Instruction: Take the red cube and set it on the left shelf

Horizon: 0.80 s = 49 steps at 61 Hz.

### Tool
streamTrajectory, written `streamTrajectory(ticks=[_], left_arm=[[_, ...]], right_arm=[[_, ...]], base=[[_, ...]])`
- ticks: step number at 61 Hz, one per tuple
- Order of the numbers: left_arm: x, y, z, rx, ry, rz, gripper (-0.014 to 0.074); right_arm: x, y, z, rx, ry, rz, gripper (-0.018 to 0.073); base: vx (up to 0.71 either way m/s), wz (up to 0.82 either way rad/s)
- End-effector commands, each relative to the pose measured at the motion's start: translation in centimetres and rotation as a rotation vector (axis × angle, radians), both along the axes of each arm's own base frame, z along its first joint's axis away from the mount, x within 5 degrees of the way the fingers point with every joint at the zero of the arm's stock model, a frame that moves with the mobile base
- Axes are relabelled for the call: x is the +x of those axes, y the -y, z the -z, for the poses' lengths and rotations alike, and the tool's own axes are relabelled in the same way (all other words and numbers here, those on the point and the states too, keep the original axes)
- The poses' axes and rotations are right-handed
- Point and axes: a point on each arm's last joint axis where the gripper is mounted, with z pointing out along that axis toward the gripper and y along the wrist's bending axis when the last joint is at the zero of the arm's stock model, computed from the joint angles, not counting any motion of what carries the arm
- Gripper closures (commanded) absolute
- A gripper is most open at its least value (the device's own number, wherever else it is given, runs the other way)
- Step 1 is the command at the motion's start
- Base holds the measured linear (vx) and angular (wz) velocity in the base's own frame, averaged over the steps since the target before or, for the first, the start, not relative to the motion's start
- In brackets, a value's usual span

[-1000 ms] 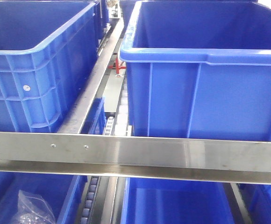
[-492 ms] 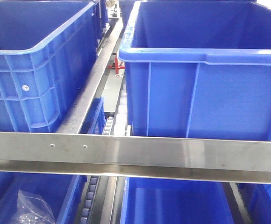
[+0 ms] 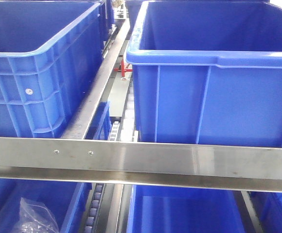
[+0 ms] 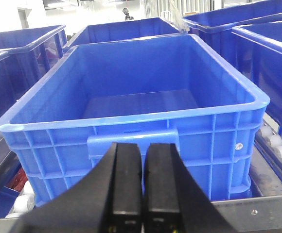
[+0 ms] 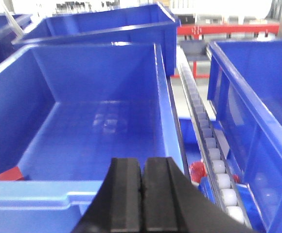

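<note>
The left shelf (image 3: 141, 158) fills the front view: steel bars and roller rails bearing large blue crates. Neither gripper shows there. A small red block, likely the red cube (image 5: 9, 174), lies in the near left corner of a blue crate (image 5: 102, 73) in the right wrist view, partly hidden by the crate's near rim. My right gripper (image 5: 142, 161) is shut and empty just above that rim, to the right of the block. My left gripper (image 4: 143, 145) is shut and empty in front of another empty blue crate (image 4: 219, 141).
Two upper crates (image 3: 39, 82) (image 3: 214, 97) stand on either side of a steel rail. Lower crates (image 3: 180, 211) sit under the front bar, one with a clear plastic bag (image 3: 34, 218). A white roller rail (image 5: 211, 155) runs right of my right gripper, with something red (image 5: 198, 171) below it.
The front view has shifted slightly, so the crates sit a little further right in the frame. Nothing has been taken hold of or let go.
</note>
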Motion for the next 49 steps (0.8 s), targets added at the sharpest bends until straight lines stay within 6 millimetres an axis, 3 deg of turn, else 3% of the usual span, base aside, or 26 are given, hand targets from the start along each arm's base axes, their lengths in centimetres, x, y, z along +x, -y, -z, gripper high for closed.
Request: streamTrajectory(ticks=[1,15,49], left_arm=[[0.1,0.0,0.0,-0.008,0.053,0.001,0.0491],[0.1,0.0,0.0,-0.008,0.053,0.001,0.0491],[0.1,0.0,0.0,-0.008,0.053,0.001,0.0491]], right_arm=[[-0.6,0.0,0.2,-0.02,0.103,0.006,0.0501],[-1.7,-0.1,5.8,-0.02,0.123,0.005,0.0501],[-1.9,-0.1,6.1,-0.018,0.091,0.006,0.0501]], base=[[0.0,0.0],[0.0,0.0],[0.0,0.0]])
